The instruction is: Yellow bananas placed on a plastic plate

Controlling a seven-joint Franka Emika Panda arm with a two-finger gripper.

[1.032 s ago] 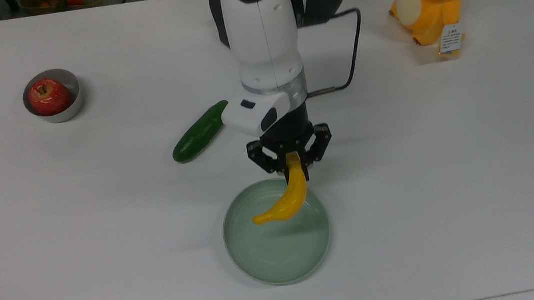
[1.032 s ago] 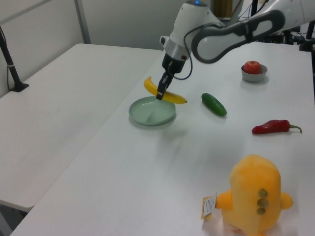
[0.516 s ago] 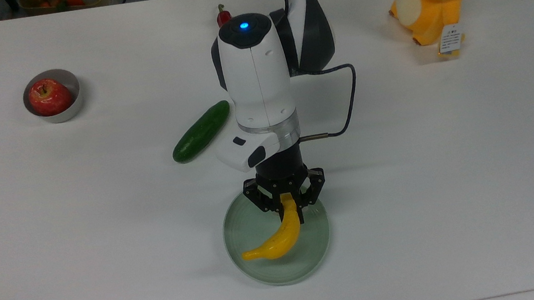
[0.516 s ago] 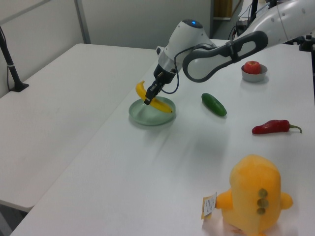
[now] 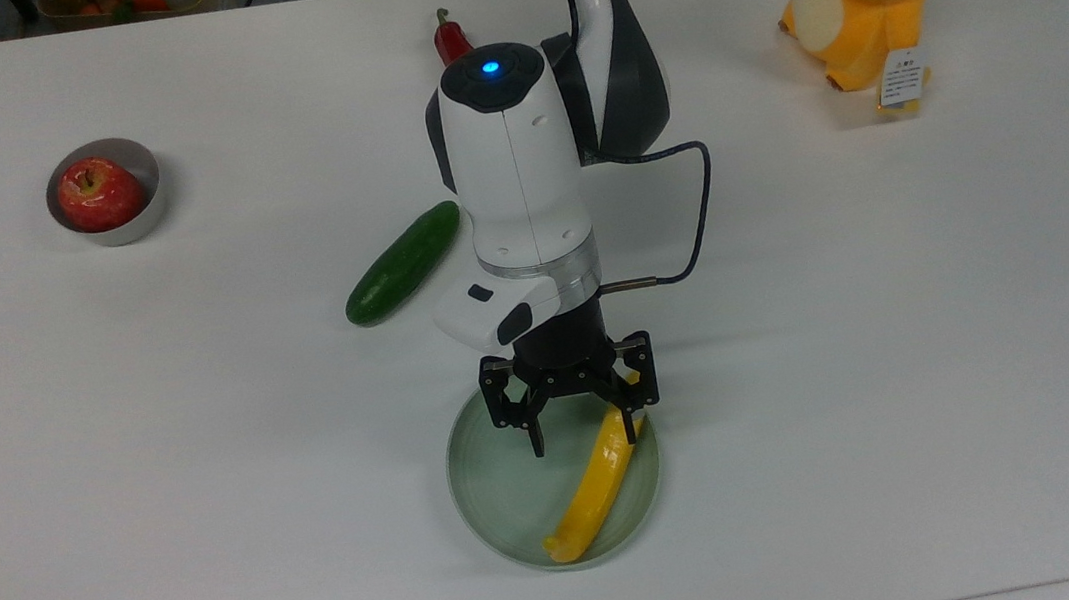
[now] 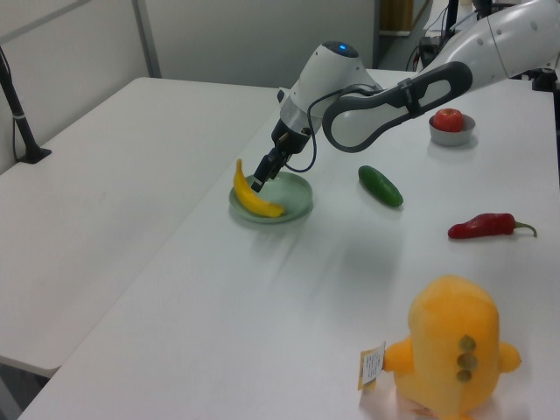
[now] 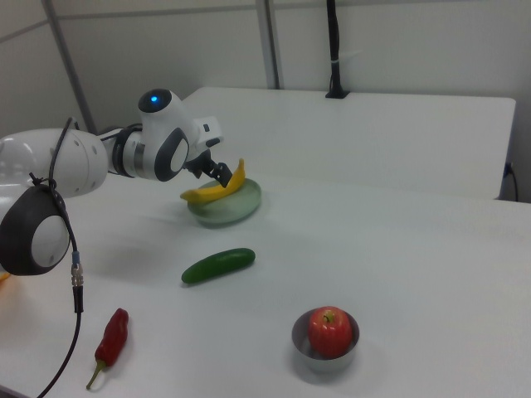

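Top view: glossy, curved yellow plastic banana [image 5: 598, 486] lies across the round, pale mint-green ridged plate [image 5: 494, 496], one end on its rim. Black two-finger gripper [image 5: 581, 427] hovers above, fingers spread, holding nothing.

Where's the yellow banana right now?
The glossy yellow curved banana lies on the top view's right side of the round pale mint-green plate, one end at the plate's near rim, the other beside the open claw.
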